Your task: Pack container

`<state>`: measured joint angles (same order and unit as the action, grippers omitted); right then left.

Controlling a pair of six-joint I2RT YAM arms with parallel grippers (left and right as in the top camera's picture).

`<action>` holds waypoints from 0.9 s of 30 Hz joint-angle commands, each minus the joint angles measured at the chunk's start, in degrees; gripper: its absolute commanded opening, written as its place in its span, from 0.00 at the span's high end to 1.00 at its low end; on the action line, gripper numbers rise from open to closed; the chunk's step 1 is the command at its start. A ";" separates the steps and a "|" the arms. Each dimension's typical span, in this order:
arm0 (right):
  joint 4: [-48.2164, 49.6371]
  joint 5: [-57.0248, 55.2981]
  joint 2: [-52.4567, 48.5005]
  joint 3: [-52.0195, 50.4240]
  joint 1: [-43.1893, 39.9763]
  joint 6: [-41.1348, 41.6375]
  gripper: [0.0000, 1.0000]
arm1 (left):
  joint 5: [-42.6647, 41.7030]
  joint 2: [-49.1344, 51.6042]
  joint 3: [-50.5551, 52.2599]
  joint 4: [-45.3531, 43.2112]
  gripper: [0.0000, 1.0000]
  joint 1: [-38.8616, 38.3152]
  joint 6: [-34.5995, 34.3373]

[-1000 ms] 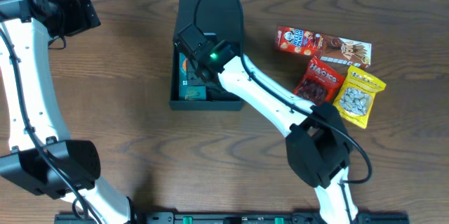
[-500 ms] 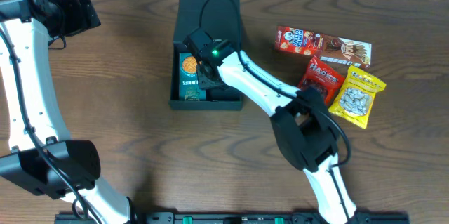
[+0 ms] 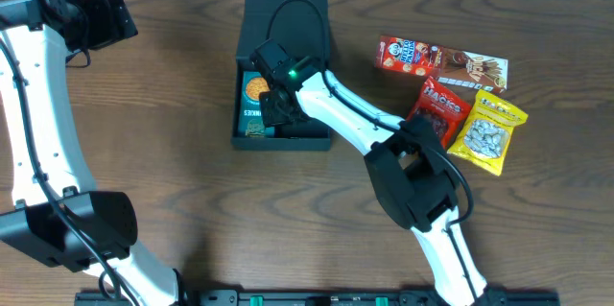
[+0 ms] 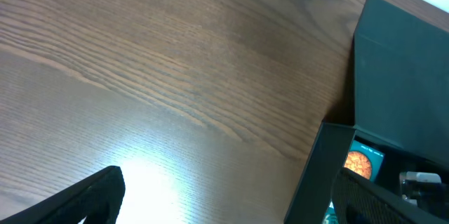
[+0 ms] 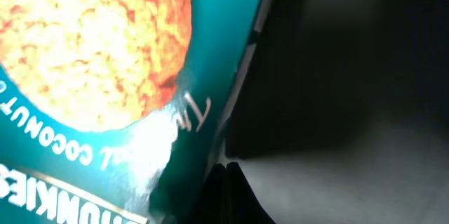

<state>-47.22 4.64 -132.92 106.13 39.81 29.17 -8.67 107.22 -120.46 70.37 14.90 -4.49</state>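
Charcoal box (image 3: pixel 283 143) sat mid-table, lid open, one teal cookie packet (image 3: pixel 255 95) inside. The right claw (image 3: pixel 271 109) hung beside it, its grip impossible to tell. The left claw (image 3: pixel 123 16) was spread and idle. Outside, a red carton (image 3: pixel 436 58), red bag (image 3: pixel 439 109) and yellow bag (image 3: pixel 491 131) awaited packing.

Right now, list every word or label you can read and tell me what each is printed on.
"COCONUT": on the teal cookie packet, in the right wrist view.
"HUNKIE": same packet, at the bottom edge of that view, cut off at both ends.
Cursive line on that packet: too blurred to read.
Red box, red packet, yellow packet: print too small to read from overhead.
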 commanded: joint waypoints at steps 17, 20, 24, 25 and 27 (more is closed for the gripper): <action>-12.26 -6.14 8.39 11.30 -6.43 -10.64 0.99 | -0.35 0.46 0.33 0.35 0.05 0.09 -0.39; -12.11 -14.67 12.28 12.68 -9.01 -12.98 0.91 | -0.35 0.46 0.33 0.35 0.05 0.09 -0.39; -11.54 -21.11 13.68 12.68 -15.76 -12.90 0.94 | -0.35 0.46 0.35 0.35 0.05 0.09 -0.39; -11.54 -20.85 13.46 12.63 -17.44 -12.26 0.96 | -0.35 0.46 0.35 0.35 0.05 0.09 -0.39; -11.23 -20.72 12.55 12.61 -21.70 -8.94 0.98 | -0.35 0.46 0.35 0.35 0.05 0.09 -0.42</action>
<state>-58.19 -11.44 -117.86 119.33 23.40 18.46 -8.80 107.22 -120.46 70.52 14.90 -4.49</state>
